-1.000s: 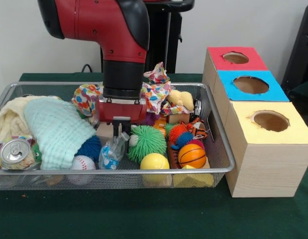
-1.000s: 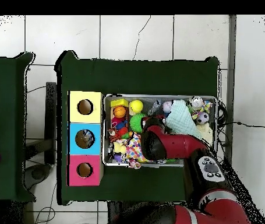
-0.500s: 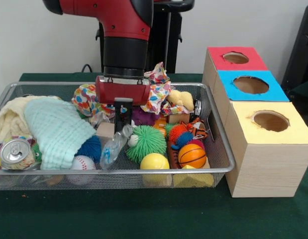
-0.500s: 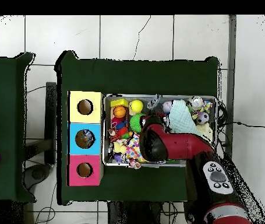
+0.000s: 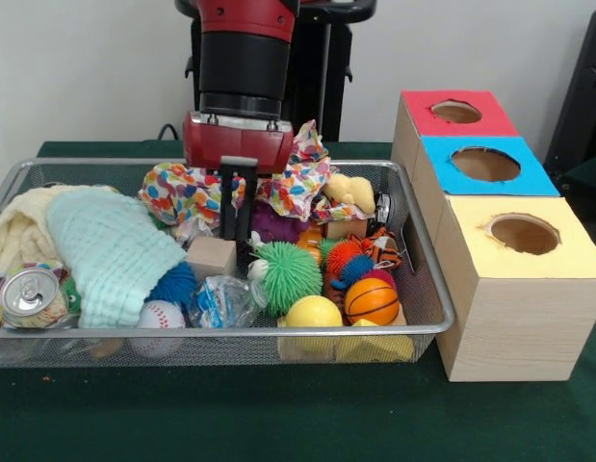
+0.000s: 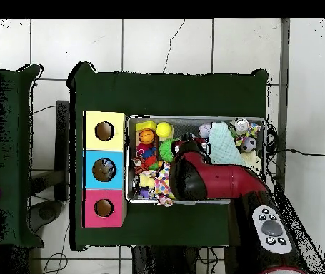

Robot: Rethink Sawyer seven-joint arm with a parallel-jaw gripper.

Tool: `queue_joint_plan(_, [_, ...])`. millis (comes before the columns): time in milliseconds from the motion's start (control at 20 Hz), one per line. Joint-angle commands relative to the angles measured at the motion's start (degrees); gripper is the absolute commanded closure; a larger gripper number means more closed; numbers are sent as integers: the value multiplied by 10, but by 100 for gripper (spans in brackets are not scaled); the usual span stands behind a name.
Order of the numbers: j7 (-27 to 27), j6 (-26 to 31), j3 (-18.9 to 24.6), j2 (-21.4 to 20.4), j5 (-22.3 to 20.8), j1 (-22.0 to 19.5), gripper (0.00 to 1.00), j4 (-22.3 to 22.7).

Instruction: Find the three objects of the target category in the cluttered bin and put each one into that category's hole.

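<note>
No brand name, label text or other writing can be read on anything in either view; the drink can (image 5: 28,294) shows only its silver top and pull tab.

The gripper (image 5: 238,231) reaches down into the middle of the wire mesh bin (image 5: 425,289), its two dark fingers (image 5: 227,204) drawn close together with only a thin slit between them and nothing held. Its tips are just behind a small wooden block (image 5: 212,256).

Taking the green spiky ball (image 5: 287,276) as landmark: the wooden block sits just to its left, and a crumpled clear plastic bottle (image 5: 220,300) lies in front of and left of it. A yellow ball (image 5: 313,314) rests just in front of it against the bin's near wall, with a small basketball (image 5: 372,300) to its right. A dotted party-coloured cloth (image 5: 298,183) is bunched behind it, and a yellow plush toy (image 5: 349,191) lies behind and to the right. Farther left are a baseball (image 5: 159,316), a blue spiky ball (image 5: 173,285), a mint green knitted cloth (image 5: 110,248) and the can in the bin's left corner.

Outside the bin, well to the right of the green ball, stand three wooden boxes, each with a round hole on top: red box (image 5: 456,111), blue box (image 5: 484,164) and yellow box (image 5: 523,234).

The front view alone shows the finger gap and the block in front of it. In the overhead view the red arm (image 6: 215,180) covers the bin's middle, but that view shows the boxes in a row beside the bin (image 6: 129,160) on the green table (image 6: 172,93).
</note>
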Motion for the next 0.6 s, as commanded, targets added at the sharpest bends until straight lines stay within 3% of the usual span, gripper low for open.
queue_joint_plan(50, [70,76,14,-17,23,17,100,35])
queue_joint_plan(400, [67,77,1,-12,24,29,100,28])
queue_joint_plan(450, [67,80,2,-12,26,29,0,28])
queue_joint_plan(600, [64,72,9,-9,23,22,0,27])
